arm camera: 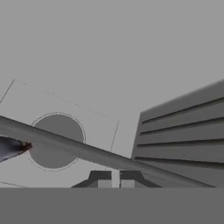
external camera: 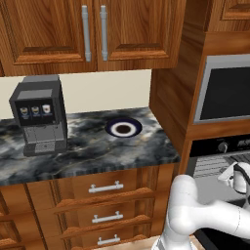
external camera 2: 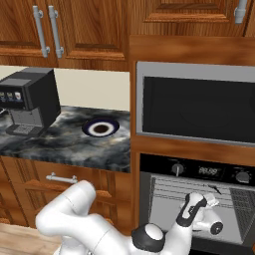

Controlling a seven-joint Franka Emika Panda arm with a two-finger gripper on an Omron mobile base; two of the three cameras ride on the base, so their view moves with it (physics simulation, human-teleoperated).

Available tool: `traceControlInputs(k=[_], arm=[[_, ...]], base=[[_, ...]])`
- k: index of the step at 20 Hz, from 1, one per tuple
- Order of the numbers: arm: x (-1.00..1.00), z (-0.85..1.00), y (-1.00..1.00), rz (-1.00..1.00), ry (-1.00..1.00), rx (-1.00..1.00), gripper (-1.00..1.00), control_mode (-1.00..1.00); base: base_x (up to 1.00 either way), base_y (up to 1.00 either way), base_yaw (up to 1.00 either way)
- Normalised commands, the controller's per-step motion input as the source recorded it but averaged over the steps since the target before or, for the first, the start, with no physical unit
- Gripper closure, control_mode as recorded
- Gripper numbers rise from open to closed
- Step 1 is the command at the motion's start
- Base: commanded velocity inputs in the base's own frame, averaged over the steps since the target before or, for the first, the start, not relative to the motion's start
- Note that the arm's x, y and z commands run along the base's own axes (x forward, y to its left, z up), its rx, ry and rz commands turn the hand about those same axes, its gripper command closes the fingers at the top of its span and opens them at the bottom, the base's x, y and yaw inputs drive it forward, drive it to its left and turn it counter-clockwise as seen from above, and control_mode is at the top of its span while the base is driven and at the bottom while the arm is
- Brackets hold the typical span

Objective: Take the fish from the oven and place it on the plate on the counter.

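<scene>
The oven point(external camera 2: 199, 172) stands open at the lower right, and my arm reaches into it over a grey wire rack point(external camera 2: 164, 191). My gripper point(arm camera: 115, 180) is shut, its two tips nearly touching, with nothing showing between them. The fish point(arm camera: 11, 148), dark silver with a reddish tip, pokes in at the left edge of the hand view, below a rack wire point(arm camera: 100, 155) and apart from the tips. From the right base view the gripper point(external camera 2: 213, 195) sits deep in the oven cavity. The blue-rimmed plate point(external camera: 123, 128) point(external camera 2: 100, 128) lies bare on the marble counter point(external camera: 97, 151) left of the oven.
A black coffee machine point(external camera: 39, 114) stands at the counter's left. A silver-framed appliance with dark glass point(external camera 2: 196, 102) is built in above the oven. Wooden cabinets point(external camera: 93, 29) hang over the counter, and drawers with bar handles point(external camera: 106, 187) sit under it. Slotted oven wall point(arm camera: 183, 135) is to the right.
</scene>
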Motion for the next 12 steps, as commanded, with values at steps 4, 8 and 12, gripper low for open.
traceControlInputs(k=[4,8,12], arm=[[-0.09,-0.49,0.00,0.00,0.14,0.02,1.00,-1.00],[-0.27,-0.61,0.00,0.00,0.17,0.01,1.00,-1.00],[-0.34,-0.56,0.00,0.00,0.12,0.01,1.00,-1.00]], base=[[0.00,0.00,0.00],[0.00,0.00,0.00],[0.00,0.00,0.00]])
